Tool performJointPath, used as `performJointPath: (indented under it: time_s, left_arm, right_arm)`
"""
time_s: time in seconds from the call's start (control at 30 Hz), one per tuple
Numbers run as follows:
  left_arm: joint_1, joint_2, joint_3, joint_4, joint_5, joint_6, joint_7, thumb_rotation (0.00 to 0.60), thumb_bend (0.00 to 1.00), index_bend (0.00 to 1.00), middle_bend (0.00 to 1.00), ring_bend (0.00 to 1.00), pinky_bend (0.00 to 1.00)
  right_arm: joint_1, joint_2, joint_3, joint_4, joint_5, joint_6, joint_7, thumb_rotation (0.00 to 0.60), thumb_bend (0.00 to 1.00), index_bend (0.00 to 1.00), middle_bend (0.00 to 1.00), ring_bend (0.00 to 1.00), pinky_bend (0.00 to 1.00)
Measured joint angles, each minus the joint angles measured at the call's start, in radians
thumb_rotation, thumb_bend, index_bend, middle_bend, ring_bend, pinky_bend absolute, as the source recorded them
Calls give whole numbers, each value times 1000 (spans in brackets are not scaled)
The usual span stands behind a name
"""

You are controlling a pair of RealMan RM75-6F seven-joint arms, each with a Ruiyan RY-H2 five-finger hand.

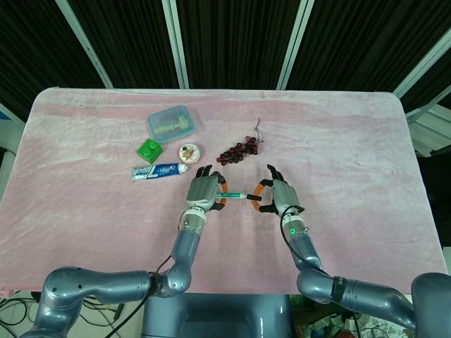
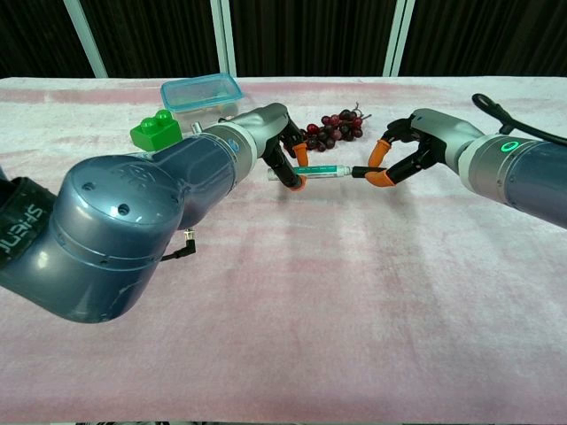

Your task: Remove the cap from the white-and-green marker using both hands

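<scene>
Here, both hands meet above the pink cloth (image 1: 338,141) at the middle of the table, with the marker (image 2: 316,170) stretched level between them. The left hand (image 1: 204,191) pinches the white-and-green barrel between its orange-tipped fingers (image 2: 300,181), the remaining fingers held out beyond it. The right hand (image 1: 282,197) pinches the dark cap (image 2: 361,172) at the marker's other end between thumb and a fingertip, its other fingers spread. In the chest view the cap appears to sit just clear of the green band on the barrel, though whether it has fully separated cannot be told. The marker hangs off the cloth, held only by the two hands.

Behind the hands lies a bunch of dark grapes (image 1: 238,149). To the left of the grapes sit a small round dish (image 1: 188,151), a toothpaste tube (image 1: 160,171) lying flat, a green toy brick (image 1: 149,149), and a clear blue-lidded box (image 1: 171,123) with something pale inside.
</scene>
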Motion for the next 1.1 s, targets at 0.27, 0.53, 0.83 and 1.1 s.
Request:
performJointPath:
  time_s: [0.27, 0.53, 0.83, 1.1]
  left_arm:
    - [8, 11, 6, -1, 4, 6, 6, 600, 506, 696, 275, 0, 0]
    - [19, 21, 26, -19, 10, 0, 10, 600, 506, 696, 275, 0, 0]
    - [24, 27, 45, -17, 10, 3, 35, 600, 359, 512, 250, 0, 0]
    - [18, 50, 68, -21, -52, -12, 128, 600, 117, 131, 189, 0, 0]
  right_arm:
    - [-15, 22, -3, -8, -5, 0, 13, 600, 281, 662, 0, 21, 150]
    - [-21, 32, -2, 1, -5, -12, 25, 600, 280, 662, 0, 21, 150]
    - [-21, 36, -20, 24, 7, -43, 21, 600, 223, 532, 0, 13, 150]
    - [-14, 66, -42, 27, 20, -117, 16, 600, 61, 167, 0, 4, 150]
